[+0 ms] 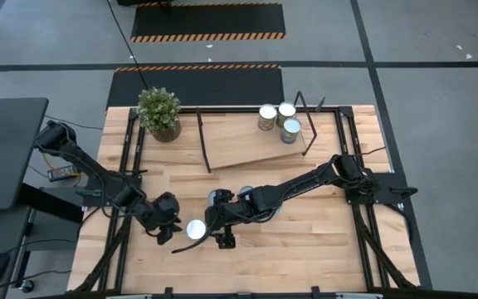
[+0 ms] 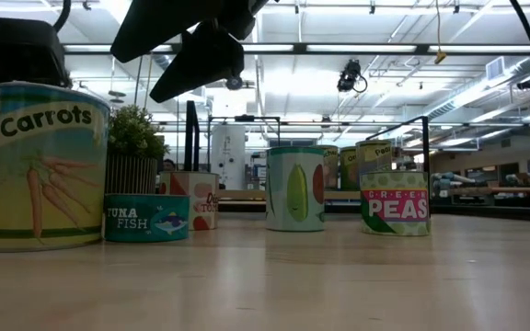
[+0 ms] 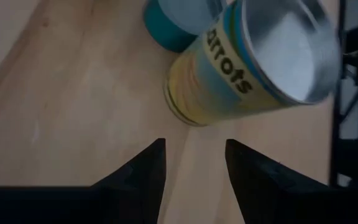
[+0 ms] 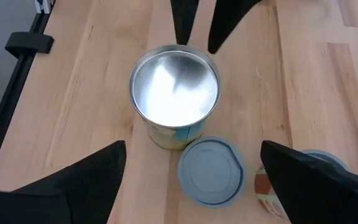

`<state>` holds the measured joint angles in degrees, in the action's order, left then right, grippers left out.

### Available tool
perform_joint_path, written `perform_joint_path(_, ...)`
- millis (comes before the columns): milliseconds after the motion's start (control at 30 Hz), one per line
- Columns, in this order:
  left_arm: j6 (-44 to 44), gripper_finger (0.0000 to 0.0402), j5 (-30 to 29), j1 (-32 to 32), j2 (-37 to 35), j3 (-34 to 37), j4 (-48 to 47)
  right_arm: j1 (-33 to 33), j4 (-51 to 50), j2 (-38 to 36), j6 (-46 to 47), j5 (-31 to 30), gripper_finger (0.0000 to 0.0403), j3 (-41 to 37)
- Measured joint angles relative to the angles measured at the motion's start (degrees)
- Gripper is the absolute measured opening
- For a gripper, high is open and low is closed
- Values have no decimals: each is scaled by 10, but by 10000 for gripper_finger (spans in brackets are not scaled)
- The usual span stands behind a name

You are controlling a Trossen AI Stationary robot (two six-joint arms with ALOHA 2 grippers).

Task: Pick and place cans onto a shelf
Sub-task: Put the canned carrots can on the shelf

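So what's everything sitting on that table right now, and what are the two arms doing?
Cans on the shelf: three, silvery tops, at its right end.
Carrots can: one, yellow-green label, front of the table, between the two tools.
Tuna fish can: one, teal, low, beside the carrots can.
Other cans: a few more upright behind, one labelled peas.
Potted plant: one, green, back left.
Left tool: partly open, just short of the carrots can.
Right tool: open wide, above the carrots can.
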<state>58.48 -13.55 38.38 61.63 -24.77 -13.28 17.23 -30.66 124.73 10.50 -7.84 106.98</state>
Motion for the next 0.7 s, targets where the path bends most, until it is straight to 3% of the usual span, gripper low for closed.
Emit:
perform_joint_path(200, 9, 171, -55, 1, 54, 0, 70, 0, 0, 0, 0, 0, 380, 0)
perform_joint_path(500, 9, 171, -60, -3, 136, 0, 193, 0, -5, 0, -6, 19, 380, -19)
perform_joint_path(700, 9, 171, -100, -3, 181, 0, 264, 9, 9, 0, -15, 23, 380, -36)
